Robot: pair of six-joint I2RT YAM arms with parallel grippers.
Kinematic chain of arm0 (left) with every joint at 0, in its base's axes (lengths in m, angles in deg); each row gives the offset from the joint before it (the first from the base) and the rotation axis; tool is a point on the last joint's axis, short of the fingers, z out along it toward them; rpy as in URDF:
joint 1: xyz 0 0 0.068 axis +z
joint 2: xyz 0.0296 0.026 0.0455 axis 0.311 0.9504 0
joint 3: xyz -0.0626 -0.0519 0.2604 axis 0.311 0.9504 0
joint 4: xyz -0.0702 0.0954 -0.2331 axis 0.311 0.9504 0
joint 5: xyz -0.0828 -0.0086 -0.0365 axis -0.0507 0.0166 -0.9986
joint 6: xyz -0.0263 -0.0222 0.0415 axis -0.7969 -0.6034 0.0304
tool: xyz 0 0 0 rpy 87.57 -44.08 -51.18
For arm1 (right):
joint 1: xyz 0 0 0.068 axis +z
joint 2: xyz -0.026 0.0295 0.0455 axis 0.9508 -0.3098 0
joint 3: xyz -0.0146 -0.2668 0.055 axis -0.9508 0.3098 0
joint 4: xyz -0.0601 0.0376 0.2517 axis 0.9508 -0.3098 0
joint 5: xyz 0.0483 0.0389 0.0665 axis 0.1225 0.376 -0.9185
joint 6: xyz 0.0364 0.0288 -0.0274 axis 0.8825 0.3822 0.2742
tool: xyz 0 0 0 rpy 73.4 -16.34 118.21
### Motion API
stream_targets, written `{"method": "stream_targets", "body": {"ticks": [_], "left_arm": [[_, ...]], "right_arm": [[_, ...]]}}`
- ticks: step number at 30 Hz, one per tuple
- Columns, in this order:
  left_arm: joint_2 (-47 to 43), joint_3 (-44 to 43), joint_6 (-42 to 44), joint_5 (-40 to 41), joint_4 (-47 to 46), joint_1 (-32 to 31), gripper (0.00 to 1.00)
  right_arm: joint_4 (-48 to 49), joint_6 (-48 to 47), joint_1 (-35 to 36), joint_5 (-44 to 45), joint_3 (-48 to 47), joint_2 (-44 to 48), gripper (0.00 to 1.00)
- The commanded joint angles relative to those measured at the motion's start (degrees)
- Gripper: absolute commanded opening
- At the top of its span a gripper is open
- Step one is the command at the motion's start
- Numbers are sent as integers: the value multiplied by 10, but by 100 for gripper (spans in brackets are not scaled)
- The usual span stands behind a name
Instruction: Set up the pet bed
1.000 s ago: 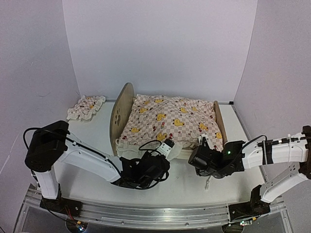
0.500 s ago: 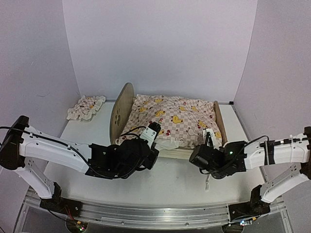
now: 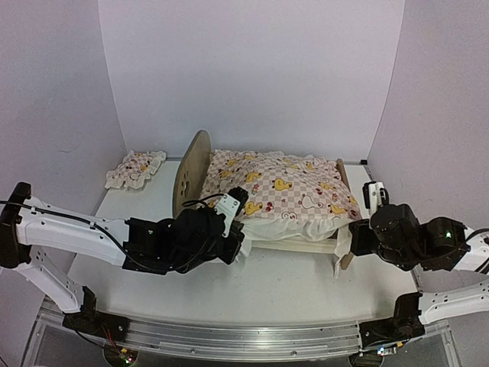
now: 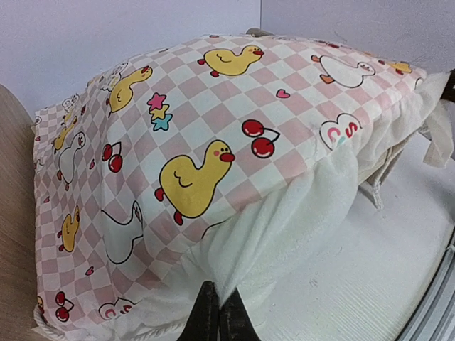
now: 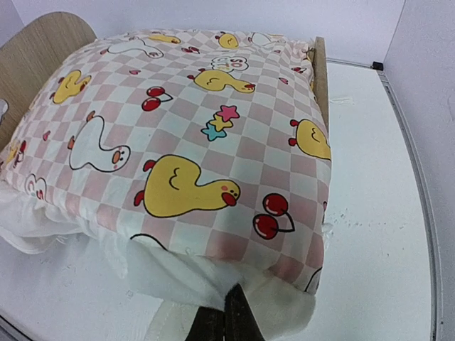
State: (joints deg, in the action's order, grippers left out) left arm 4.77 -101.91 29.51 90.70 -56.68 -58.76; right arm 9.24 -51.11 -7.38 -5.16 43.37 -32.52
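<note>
Pet bed (image 3: 191, 174) sat mid-tabletop (image 3: 290, 279), rounded wooden end to the left, with the pink duck-print cover (image 3: 283, 191) draped over it. To me this looked like the spread-the-cover step, since both arms had a pinch on its near edge. The left end effector (image 4: 217, 316) was clamped tight on the white ruffle by the rounded end. The right end effector (image 5: 226, 314) was closed on the white fabric at the near foot corner. My guess for next: tug both corners down and outward evenly, then let go. The little matching pillow (image 3: 135, 168) lay off at the back left, so that probably goes on after.
</note>
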Motion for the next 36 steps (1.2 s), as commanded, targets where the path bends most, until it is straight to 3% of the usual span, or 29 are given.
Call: {"method": "stream_targets", "body": {"ticks": [1,6,10,11,13,14,16,20,23,28,34,36], "left_arm": [[-38,-14,9,-13,19,6,0],[-52,-3,8,-18,42,5,0],[-59,19,11,-83,44,6,0],[-52,23,8,-94,47,6,2],[-40,24,0,-94,71,5,5],[-36,25,-4,-88,86,5,8],[-35,29,-5,-76,111,5,23],[-68,31,12,-57,127,5,66],[-94,16,39,-98,84,5,88],[-63,-22,56,-189,-50,5,93],[104,-167,76,-289,-66,5,93],[139,-194,75,-300,-66,5,93]], "right_arm": [[-37,4,-3,-14,-28,3,0],[-44,3,-4,-66,-26,-15,0],[-72,39,-3,-95,-38,-32,0],[-87,57,-4,-100,-44,-37,3],[-103,83,-4,-118,-55,-48,32],[-116,93,-4,-125,-63,-54,38],[-166,117,-4,-105,-87,-69,45],[-230,153,-18,-57,-134,-83,57],[-196,96,-112,-108,-112,-61,56],[-80,-20,-269,-292,-61,-25,57],[-40,-57,-288,-309,-45,-99,75],[-28,-73,-307,-301,-37,-115,75]]}}
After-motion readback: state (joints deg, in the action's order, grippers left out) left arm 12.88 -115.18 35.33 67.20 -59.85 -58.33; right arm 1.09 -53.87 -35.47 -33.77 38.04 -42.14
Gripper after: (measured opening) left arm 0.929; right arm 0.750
